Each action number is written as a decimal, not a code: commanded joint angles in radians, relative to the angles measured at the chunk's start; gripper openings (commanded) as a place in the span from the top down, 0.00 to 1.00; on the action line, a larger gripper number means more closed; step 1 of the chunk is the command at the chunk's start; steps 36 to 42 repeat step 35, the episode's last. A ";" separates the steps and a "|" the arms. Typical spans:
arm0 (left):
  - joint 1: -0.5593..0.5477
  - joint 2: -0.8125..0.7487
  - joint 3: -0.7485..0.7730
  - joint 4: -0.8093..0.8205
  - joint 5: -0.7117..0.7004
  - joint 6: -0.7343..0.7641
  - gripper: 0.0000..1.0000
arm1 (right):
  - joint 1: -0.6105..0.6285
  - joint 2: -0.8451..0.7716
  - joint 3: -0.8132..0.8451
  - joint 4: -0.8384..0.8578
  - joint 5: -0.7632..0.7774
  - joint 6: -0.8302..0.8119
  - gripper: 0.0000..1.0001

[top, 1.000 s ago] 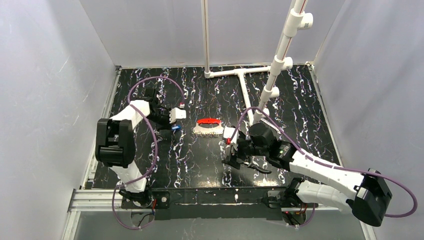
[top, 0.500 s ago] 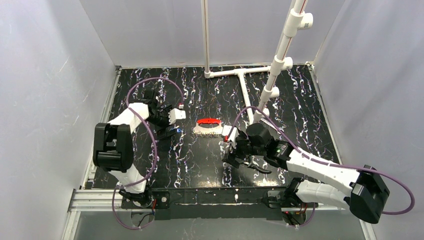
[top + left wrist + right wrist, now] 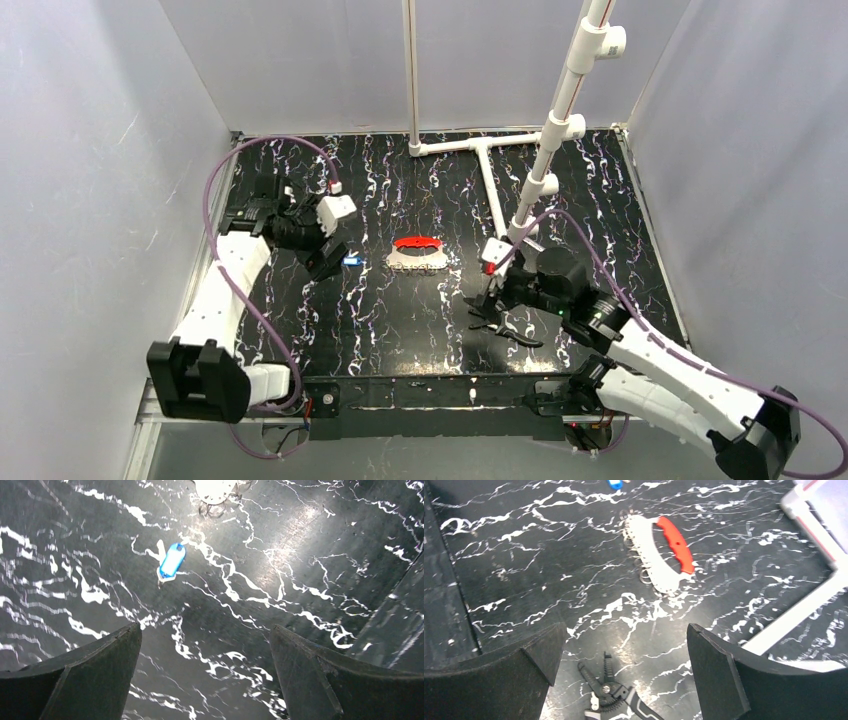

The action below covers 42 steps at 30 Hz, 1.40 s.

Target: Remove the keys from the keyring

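Keyring point(image 3: 418, 242): a pale curved plate lying flat near mid-table, with a red handle along its 12 o'clock edge. Neither claw touches it.
Keyring axis: the long axis runs 9 to 3 from overhead. In the right wrist view it slants about 11 to 5, with its red handle facing 2 o'clock.
Keys point(image 3: 651, 562): none show on the keyring, only small wire loops poking out toward 8 o'clock in the right wrist view.
Blue-headed key point(image 3: 171, 562): lies alone on the table point(image 3: 400, 320) at 9 o'clock of the keyring and clearly apart from it, so I judge it already off the ring. Its long axis runs about 1 to 7 in the left wrist view.
Left gripper point(image 3: 205, 632): jaws spread wide and holding nothing, hovering with the blue-headed key ahead at 12 o'clock. This looks like a drop-off spot kept away from the keyring.
Right gripper point(image 3: 624, 630): jaws spread and empty, at 4 o'clock of the keyring. The ring lies ahead at 12 to 1 o'clock, which probably lines it up for a reach.
Pliers point(image 3: 515, 330): black-handled, lying flat just beneath the right gripper, not gripped.
Progress: one key is likely freed, and no others show on the ring.
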<state>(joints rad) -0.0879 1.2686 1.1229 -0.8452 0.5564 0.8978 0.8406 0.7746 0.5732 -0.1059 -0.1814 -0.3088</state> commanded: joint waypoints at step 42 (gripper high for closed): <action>0.004 -1.213 -0.505 0.217 -0.635 -0.579 0.02 | -0.646 -0.737 -0.009 -0.227 0.130 0.165 0.02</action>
